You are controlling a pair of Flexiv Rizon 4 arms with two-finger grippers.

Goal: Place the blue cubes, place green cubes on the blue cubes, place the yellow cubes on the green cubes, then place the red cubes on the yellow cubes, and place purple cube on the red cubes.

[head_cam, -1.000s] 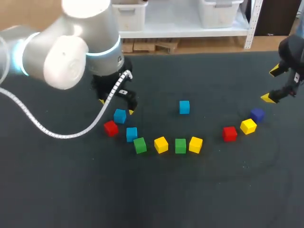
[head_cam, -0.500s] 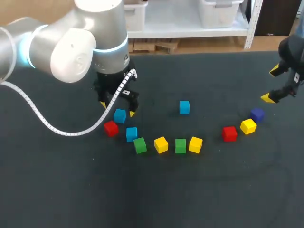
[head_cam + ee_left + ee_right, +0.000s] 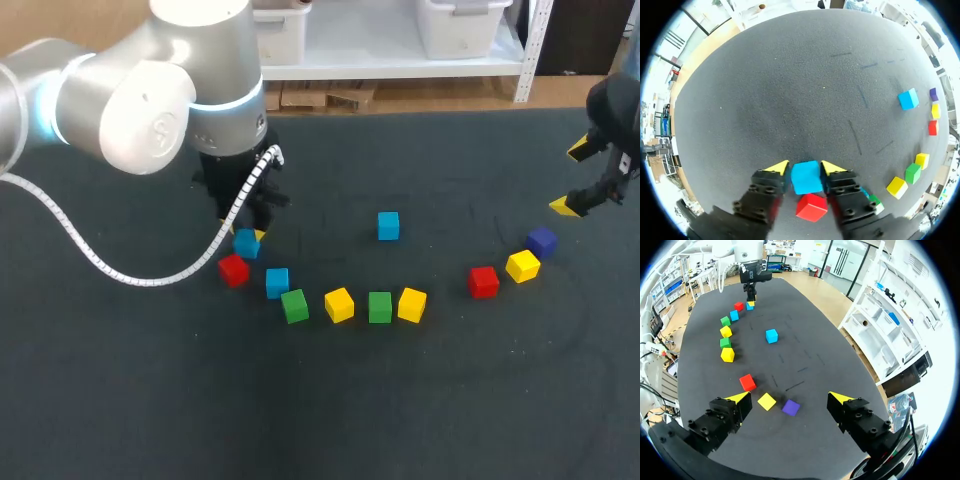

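My left gripper (image 3: 243, 238) is down at the table's left and shut on a blue cube (image 3: 246, 243); the left wrist view shows that cube (image 3: 806, 177) pressed between both yellow tips. A red cube (image 3: 233, 269) lies just beside it. A second blue cube (image 3: 277, 282) starts a row of green (image 3: 294, 305), yellow (image 3: 339, 304), green (image 3: 379, 306) and yellow (image 3: 412, 304) cubes. A third blue cube (image 3: 388, 225) sits alone mid-table. My right gripper (image 3: 572, 178) hangs open at the far right, above the purple cube (image 3: 790, 407).
At the right lie a red cube (image 3: 483, 281), a yellow cube (image 3: 522, 265) and the purple cube (image 3: 542, 241) in a short diagonal. The left arm's white cable (image 3: 120, 275) loops over the dark mat.
My left gripper came down over the blue cube near the red one and shut its fingers on it. The right arm has stayed still.
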